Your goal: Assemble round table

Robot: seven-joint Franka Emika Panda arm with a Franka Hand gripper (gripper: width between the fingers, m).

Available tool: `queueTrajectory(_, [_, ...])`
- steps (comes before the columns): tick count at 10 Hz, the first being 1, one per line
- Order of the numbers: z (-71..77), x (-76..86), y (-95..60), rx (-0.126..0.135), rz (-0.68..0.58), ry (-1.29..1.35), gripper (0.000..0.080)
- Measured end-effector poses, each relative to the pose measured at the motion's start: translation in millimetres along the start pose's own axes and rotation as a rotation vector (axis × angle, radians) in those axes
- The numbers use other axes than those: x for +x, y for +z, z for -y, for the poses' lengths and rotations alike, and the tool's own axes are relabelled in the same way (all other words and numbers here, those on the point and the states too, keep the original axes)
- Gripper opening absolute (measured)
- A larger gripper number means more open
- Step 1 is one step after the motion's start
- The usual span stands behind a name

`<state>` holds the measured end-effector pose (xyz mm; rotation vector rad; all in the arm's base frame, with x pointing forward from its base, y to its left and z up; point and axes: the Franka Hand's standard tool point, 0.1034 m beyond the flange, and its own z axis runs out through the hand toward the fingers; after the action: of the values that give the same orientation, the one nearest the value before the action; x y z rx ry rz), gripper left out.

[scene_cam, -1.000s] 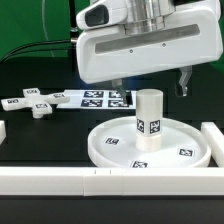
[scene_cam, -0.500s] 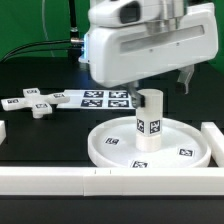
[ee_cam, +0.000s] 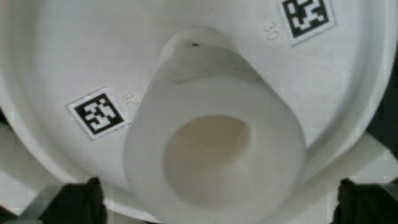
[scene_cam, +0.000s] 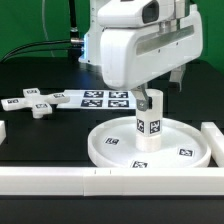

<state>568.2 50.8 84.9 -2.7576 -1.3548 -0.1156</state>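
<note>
Exterior view: the end effector (scene_cam: 160, 90) has kept its height over the last second and now brackets the top of the leg (scene_cam: 149, 125), fingers apart, nothing clamped. The leg stands upright mid-disc (scene_cam: 150, 165), by the near edge of the surface (scene_cam: 45, 140). Judgement: a leg grasp is imminent. The foot (scene_cam: 33, 104) is not yet fitted.

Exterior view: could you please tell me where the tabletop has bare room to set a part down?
Bare black table lies between cross-shaped foot, round disc and front bar. Crowded at the leg, under the tool.
</note>
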Motion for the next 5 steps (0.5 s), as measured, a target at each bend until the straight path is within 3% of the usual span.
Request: queueTrajectory(5, [-0.2, -12.8, 7.5, 0.008, 0.022, -0.338, 0.0649])
